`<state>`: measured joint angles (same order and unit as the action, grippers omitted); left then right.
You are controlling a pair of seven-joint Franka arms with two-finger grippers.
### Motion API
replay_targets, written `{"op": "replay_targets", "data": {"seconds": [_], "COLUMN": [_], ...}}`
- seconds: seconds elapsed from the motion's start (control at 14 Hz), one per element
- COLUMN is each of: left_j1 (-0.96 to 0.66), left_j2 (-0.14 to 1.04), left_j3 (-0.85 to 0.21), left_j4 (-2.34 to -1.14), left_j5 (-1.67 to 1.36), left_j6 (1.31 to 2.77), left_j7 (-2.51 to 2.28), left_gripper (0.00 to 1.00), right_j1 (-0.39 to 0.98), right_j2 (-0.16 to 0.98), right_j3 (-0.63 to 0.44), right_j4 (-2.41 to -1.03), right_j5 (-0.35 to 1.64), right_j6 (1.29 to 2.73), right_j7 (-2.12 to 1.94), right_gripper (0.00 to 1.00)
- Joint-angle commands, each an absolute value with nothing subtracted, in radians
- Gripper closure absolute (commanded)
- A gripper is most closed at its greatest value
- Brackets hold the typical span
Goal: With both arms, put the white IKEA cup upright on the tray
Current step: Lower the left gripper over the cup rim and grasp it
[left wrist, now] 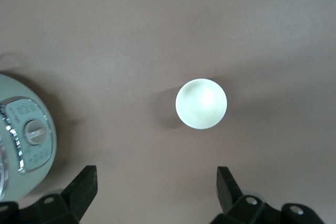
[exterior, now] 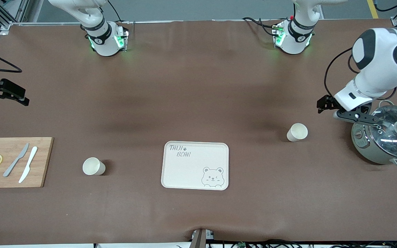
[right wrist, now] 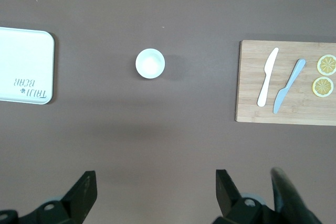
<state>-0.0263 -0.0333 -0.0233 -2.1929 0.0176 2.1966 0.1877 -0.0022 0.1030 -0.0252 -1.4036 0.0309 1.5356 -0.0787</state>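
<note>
Two white cups, both upright w/ mouths up, plain cream-white, no handles. One cup [exterior: 297, 132] sits toward the left arm's end, near a pot [exterior: 384, 139] w/ glass lid; other cup [exterior: 93, 166] sits between tray [exterior: 171, 179] and cutting board [exterior: 43, 162]. Tray is cream, rounded corners, bear face, nothing on it. Left gripper [left wrist: 155, 190] hangs over table by first cup, jaws wide apart. Right gripper [right wrist: 155, 192] up at its table end, jaws wide apart too.

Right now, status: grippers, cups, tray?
Left gripper open, over table beside lidded grey-green pot. Right gripper open, over table's right-arm end. Two white cups on table, off cream rectangular bear tray. Nothing blocking.
</note>
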Motion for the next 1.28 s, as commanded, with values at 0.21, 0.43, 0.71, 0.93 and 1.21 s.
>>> {"op": "replay_targets", "data": {"seconds": [0.21,0.43,0.71,0.93,1.21], "left_j1": [-0.023,-0.025,-0.028,-0.026,-0.029], "left_j2": [0.032,0.110,0.208,0.247,0.273], "left_j3": [-0.026,-0.026,-0.026,-0.026,-0.026], "left_j4": [-2.266,-2.266,-2.266,-2.284,-2.302], "left_j5": [0.021,0.021,0.023,0.021,0.021], "left_j6": [2.374,2.469,2.586,2.666,2.720], "left_j7": [0.204,0.204,0.204,0.204,0.204], "left_gripper": [0.00,0.00,0.00,0.00,0.00], "right_j1": [0.002,0.002,0.002,0.002,0.003], "right_j2": [0.094,0.094,0.094,0.094,0.094], "right_j3": [-0.025,-0.025,-0.025,-0.025,-0.025], "right_j4": [-1.408,-1.410,-1.410,-1.411,-1.411], "right_j5": [0.020,0.020,0.020,0.020,0.020], "right_j6": [1.525,1.526,1.526,1.526,1.528], "right_j7": [-0.064,-0.064,-0.064,-0.064,-0.063], "right_gripper": [0.00,0.00,0.00,0.00,0.00]}}
